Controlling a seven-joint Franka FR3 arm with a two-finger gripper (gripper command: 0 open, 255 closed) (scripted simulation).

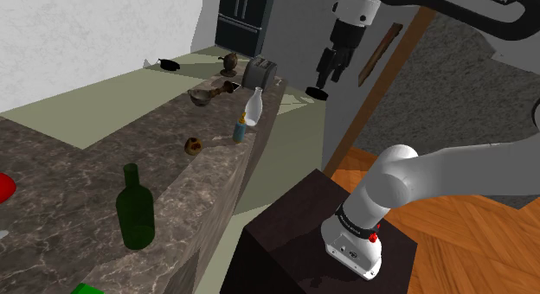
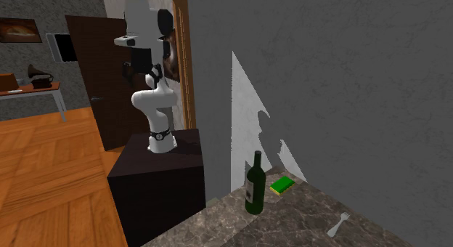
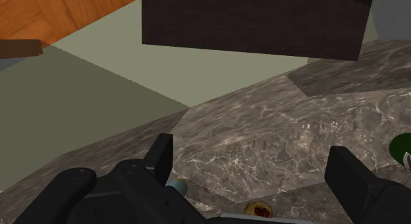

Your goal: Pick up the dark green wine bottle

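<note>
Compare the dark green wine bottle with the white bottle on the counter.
Colour: the wine bottle is dark green, the white bottle pale. Shape: the wine bottle has a long thin neck over a broad body; the white bottle tapers to a short neck. Place: the wine bottle stands at the shoulder view's lower left, the white bottle farther along. Both stand upright on the counter.

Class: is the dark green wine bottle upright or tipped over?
Upright: the wine bottle stands on its base on the counter, neck pointing up.
</note>
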